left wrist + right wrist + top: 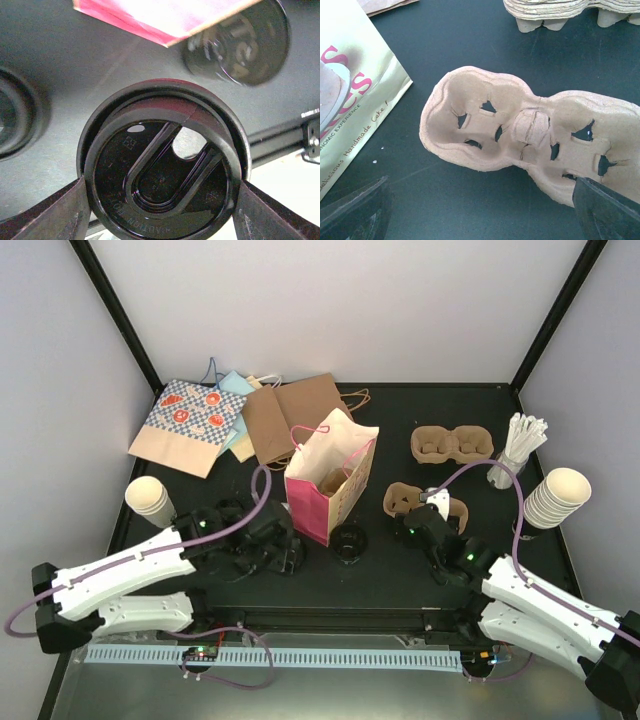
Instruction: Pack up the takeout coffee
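My left gripper [162, 186] is clamped across a loose black cup [150, 165] lid, one finger touching each side. There is no cup body below it. I judge the lid light, with a soft wall that dents under a hard squeeze, and made of glossy, slippery plastic. The lid's rim looks the stiffest place to hold, so a gentle grip there, kept upright, suits it.

Just beyond stands an open dark cup [348, 540], close by the foot of the pink bag [330, 480], which stands upright with its mouth open. My right gripper [481, 181] hangs with its fingers wide apart, holding nothing, over a cardboard cup carrier [520, 135] lying on the table [380, 580]. That surface is dark, matt and flat, so cups should stand steady on it.

Farther back are a stack of carriers [452, 443], a holder of stirrers [520, 445], a stack of lidless cups [555, 498] on the right, another such stack [150, 500] on the left, and flat paper bags [250, 420]. Pale walls close in the corner.
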Action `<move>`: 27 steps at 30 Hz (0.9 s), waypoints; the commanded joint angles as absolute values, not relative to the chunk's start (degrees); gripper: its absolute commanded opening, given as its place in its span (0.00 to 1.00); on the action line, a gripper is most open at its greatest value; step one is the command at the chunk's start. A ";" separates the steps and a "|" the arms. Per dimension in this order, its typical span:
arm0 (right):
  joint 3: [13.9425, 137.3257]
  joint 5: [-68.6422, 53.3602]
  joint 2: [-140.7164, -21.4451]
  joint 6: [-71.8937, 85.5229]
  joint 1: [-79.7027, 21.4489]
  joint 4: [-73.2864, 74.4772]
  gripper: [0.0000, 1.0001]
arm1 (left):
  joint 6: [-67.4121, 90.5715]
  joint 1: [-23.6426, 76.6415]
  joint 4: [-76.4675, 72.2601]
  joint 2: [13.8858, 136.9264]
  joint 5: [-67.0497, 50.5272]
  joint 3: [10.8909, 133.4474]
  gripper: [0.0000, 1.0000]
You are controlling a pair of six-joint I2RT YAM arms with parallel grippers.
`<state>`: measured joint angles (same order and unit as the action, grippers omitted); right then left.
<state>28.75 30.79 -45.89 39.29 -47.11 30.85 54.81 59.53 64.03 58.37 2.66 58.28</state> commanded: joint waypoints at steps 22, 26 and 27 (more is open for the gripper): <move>28.93 32.90 -44.35 40.99 -46.84 31.15 1.00 | 38.23 79.01 56.00 92.80 14.70 81.28 0.63; 28.84 33.35 -43.68 41.42 -46.79 31.56 1.00 | 36.08 78.90 57.54 95.18 18.13 83.90 0.63; 28.83 33.66 -43.34 41.60 -46.76 31.66 1.00 | 35.58 78.80 57.69 95.65 18.71 84.14 0.63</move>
<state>28.75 31.33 -44.77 40.14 -47.11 31.20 39.59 78.52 55.70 93.58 13.85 81.08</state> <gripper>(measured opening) 0.999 0.750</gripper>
